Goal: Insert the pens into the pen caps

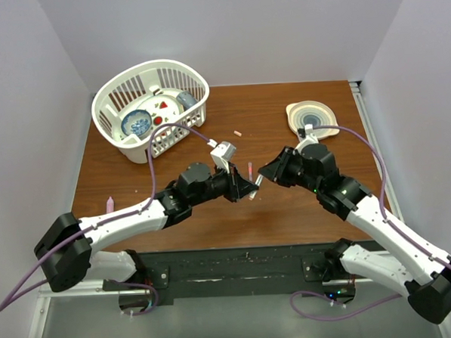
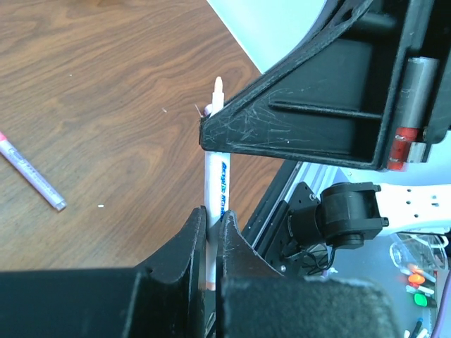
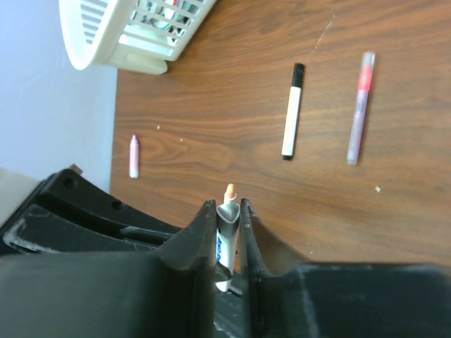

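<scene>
Left end effector [image 2: 213, 217]: clamped narrow on the white pen [image 2: 215, 176], gripping the lower barrel, with the bare tip pointing away.
Right end effector [image 3: 227, 215]: set close around the same pen just below the tip. Its fingers look to be touching the barrel on both sides.
Pen position: held in the air between the two arms, above the middle of the surface [image 3: 394, 211], with no cap on.
Pink cap [image 3: 134, 156]: lying loose on the surface, well apart from the held pen (neither grip holds a cap).
Other pens: the black-ended pen [image 3: 292, 113] and the lilac pen [image 3: 358, 105] lie near each other on the wood, not touching.
Risk, double grip: both hold one thin barrel, so any pull or twist out of line could bend it or let it slide through.
Risk, handover: if one lets go before the other's hold is firm, the pen likely drops.
Risk, tip: the bare nib sits just beside the right fingers and may smear them.
</scene>
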### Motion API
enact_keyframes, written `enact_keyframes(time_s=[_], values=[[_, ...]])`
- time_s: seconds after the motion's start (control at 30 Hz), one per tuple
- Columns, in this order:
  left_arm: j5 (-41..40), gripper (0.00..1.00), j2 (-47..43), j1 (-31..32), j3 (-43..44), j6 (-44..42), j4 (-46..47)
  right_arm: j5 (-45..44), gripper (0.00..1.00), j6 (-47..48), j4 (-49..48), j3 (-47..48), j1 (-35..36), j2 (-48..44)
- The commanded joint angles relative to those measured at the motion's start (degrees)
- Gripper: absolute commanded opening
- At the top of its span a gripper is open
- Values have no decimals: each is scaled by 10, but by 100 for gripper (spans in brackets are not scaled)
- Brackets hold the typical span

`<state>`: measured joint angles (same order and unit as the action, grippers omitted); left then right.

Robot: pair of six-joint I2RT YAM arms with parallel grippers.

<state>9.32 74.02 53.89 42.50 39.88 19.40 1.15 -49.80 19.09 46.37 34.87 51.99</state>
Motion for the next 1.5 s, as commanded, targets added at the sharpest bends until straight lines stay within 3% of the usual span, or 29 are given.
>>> enact_keyframes(time_s=[0.0,0.07,0.2,0.3,0.63,0.73,0.83,0.87,0.93,1.0,1.03,1.13,1.27,1.47], values=[[36,0,-22,-1,7,7,42,35,0,9,-55,-2,0,9],[41,5,-25,-2,14,-2,20,47,0,20,-77,-3,1,2],[64,27,-41,-11,21,-8,-6,72,0,52,-92,9,0,3],[71,34,-48,-13,28,-16,-16,103,0,49,-103,15,0,10],[83,38,-48,-19,38,-34,-41,116,0,47,-138,-1,0,-2],[88,32,-48,-19,33,-33,-39,116,0,49,-140,-4,0,-3],[90,4,-53,-19,29,-33,-34,118,0,50,-142,-4,0,0],[89,0,-58,-20,27,-34,-34,126,0,52,-143,-5,0,0],[73,0,-67,-21,22,-33,-37,134,11,52,-140,6,-1,7],[44,0,-84,-32,18,-32,-55,164,36,82,-124,34,0,26],[35,0,-89,-39,17,-33,-62,174,43,96,-115,51,0,36],[29,0,-100,-83,23,-34,-98,151,55,169,-42,136,-1,93],[22,0,-132,-150,31,-52,-165,82,57,248,-8,203,-3,143],[-30,0,-174,-235,44,-102,-306,83,57,367,31,339,-19,300]])
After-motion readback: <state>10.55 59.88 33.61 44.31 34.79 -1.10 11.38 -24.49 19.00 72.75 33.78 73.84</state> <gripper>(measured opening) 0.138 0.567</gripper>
